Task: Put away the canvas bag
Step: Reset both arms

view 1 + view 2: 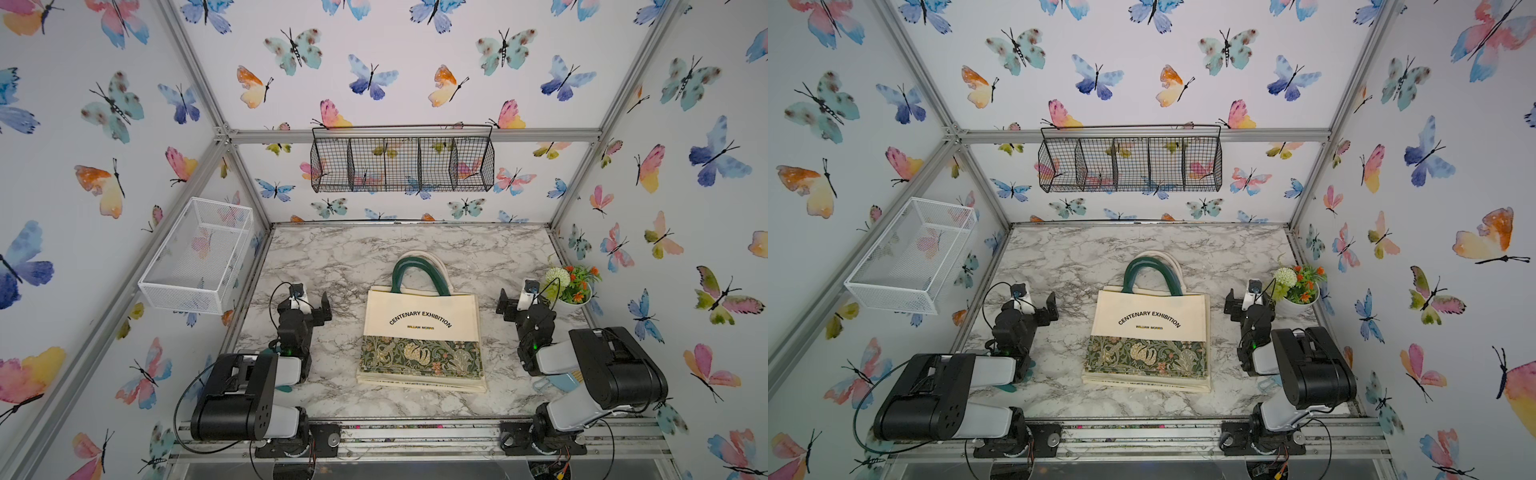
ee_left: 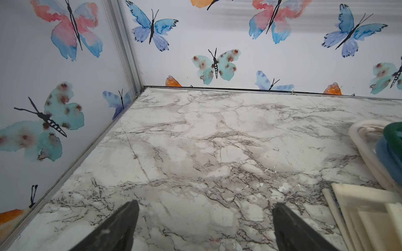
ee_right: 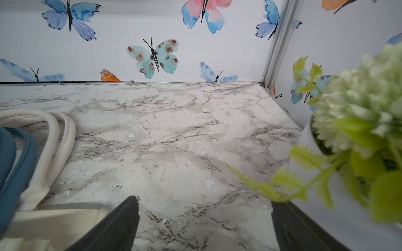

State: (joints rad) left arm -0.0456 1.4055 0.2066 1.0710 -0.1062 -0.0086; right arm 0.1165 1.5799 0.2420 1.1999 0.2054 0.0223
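Note:
The canvas bag (image 1: 420,305) (image 1: 1149,303) lies flat mid-table, cream with black lettering, a floral band along its near part and green handles (image 1: 419,270) pointing to the back wall. Cream layers show under its near edge. Left of the bag, my left gripper (image 1: 312,307) (image 2: 205,203) is low over bare marble, open and empty; the bag's corner (image 2: 369,208) lies beside it. My right gripper (image 1: 513,305) (image 3: 204,200) stands to the bag's right, open and empty, with the bag's cream handles (image 3: 54,141) on one side.
A black wire basket (image 1: 402,164) with several compartments hangs on the back wall. A white mesh basket (image 1: 195,257) is fixed to the left wall. A white pot of artificial flowers (image 1: 571,286) (image 3: 359,108) stands close to the right gripper.

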